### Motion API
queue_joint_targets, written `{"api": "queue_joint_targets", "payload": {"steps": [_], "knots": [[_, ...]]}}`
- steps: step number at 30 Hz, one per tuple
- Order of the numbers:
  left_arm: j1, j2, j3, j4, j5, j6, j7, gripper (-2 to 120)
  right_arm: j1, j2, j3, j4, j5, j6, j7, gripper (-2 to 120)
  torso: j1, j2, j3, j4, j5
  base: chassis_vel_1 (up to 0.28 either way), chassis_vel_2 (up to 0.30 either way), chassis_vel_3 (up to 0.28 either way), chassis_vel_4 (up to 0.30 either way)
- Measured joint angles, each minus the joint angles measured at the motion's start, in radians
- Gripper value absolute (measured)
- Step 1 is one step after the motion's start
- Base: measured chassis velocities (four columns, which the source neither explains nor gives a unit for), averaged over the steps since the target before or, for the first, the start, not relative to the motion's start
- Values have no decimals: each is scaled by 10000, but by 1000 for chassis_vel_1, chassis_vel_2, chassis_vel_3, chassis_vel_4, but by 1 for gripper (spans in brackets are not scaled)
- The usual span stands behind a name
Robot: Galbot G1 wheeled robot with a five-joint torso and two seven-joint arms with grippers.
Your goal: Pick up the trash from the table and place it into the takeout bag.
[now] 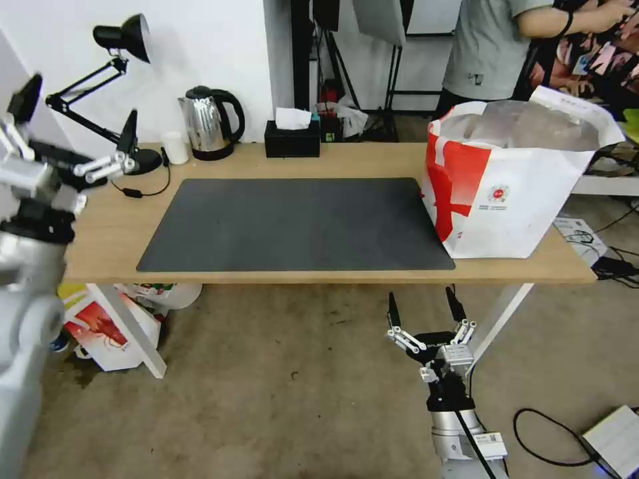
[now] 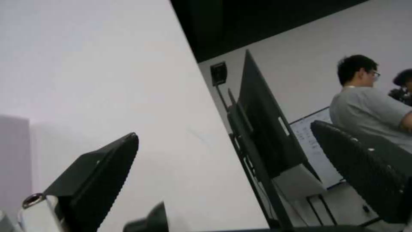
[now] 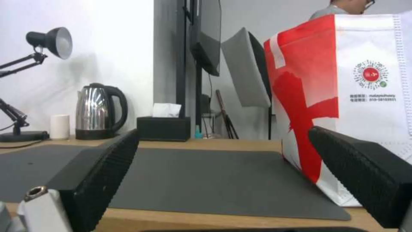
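- The right gripper (image 1: 427, 311) hangs low in front of the surface (image 1: 113, 233), just off its near edge, with its two black fingers (image 3: 103, 174) spread wide apart and nothing between them.
- From that wrist the ribbed pads frame the dark grey mat (image 3: 206, 180) and the lower corner of the takeout bag (image 3: 343, 96).
- The left gripper (image 1: 76, 126) is raised high at the left end of the surface, near the desk lamp (image 1: 120, 40), fingers (image 2: 98, 180) also apart and empty (its camera points up at the white wall).
- The takeout bag (image 1: 512, 179) stands upright on the right end of the surface, its near corner resting on the mat's right edge; the mouth gapes open showing silver lining, red pattern on the side facing the mat.
- The mat (image 1: 299, 223) lies flat across the middle of the surface.
- Along the back edge stand a small white cup (image 1: 176, 147), a steel kettle (image 1: 208, 123) and a black tissue box (image 1: 291, 136), all clear of the mat.
- Under the left end, on the floor, sits a smaller white-and-red bag (image 1: 106, 332) (leaning against the table leg, as far as I can tell).
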Motion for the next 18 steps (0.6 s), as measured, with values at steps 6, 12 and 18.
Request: {"api": "queue_joint_targets", "payload": {"steps": [6,12,18], "knots": [[773,-1068,226,-568,88,-132,-77,100,0,-1,0,0,0,0,-1,100,-1,0,0,-2,2,0,0,0,0],[1436,-1656,475,-679,265,-390,-113,100,0,-1,-1,0,0,0,0,100,0,0,0,-2,2,0,0,0,0],[1973,-2041,773,-691,474,-599,-123,100,0,-1,-1,0,0,0,0,100,0,0,1,0,0,0,0,0,0]]}}
